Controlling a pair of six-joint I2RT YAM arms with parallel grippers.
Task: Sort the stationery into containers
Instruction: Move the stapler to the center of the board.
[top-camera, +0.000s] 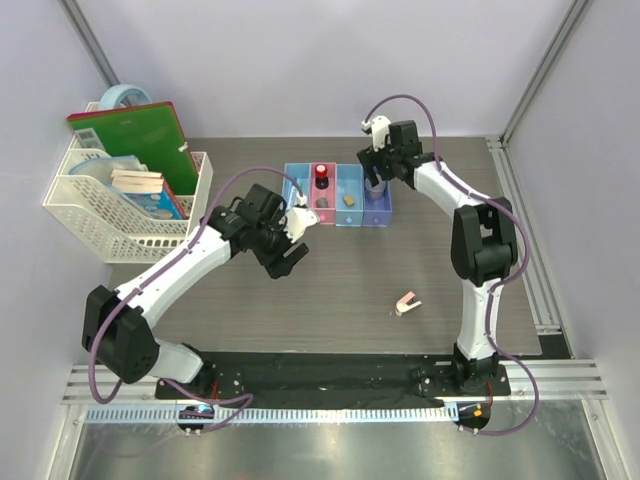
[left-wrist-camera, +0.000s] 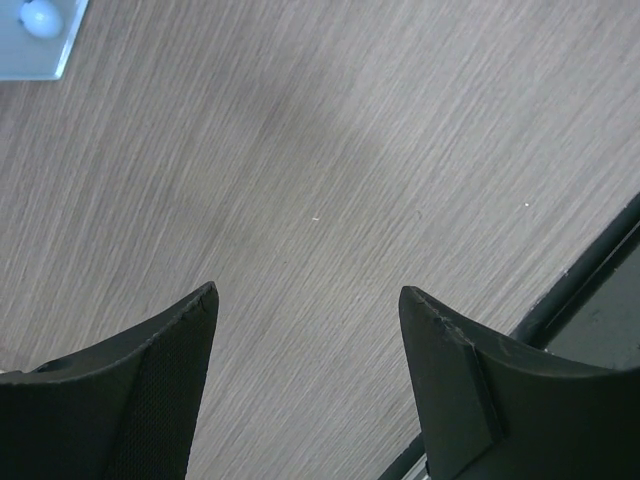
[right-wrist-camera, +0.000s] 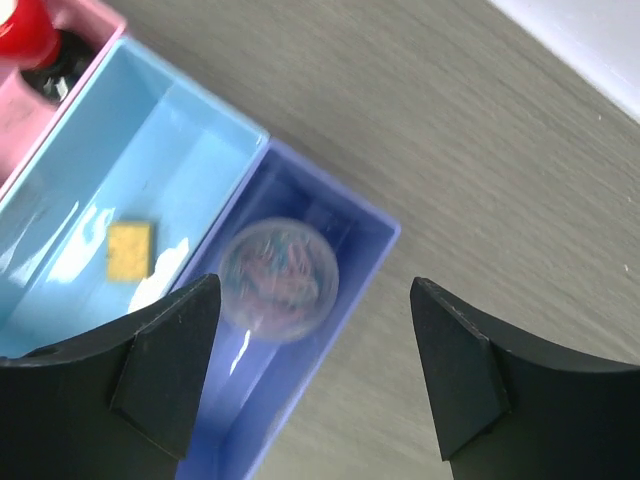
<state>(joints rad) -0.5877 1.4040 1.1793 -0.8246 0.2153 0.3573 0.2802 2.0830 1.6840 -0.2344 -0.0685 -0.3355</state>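
Gaping right claw (right-wrist-camera: 312, 288), empty (round tub (right-wrist-camera: 278, 278) below)

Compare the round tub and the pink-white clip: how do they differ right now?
Place: the round tub sits inside the purple-blue bin; the pink-white clip lies loose on the table. Look: the tub is round with a see-through top; the clip is opaque pink and white. The open right end effector hangs over the tub; none is near the clip. Both are small stationery items.
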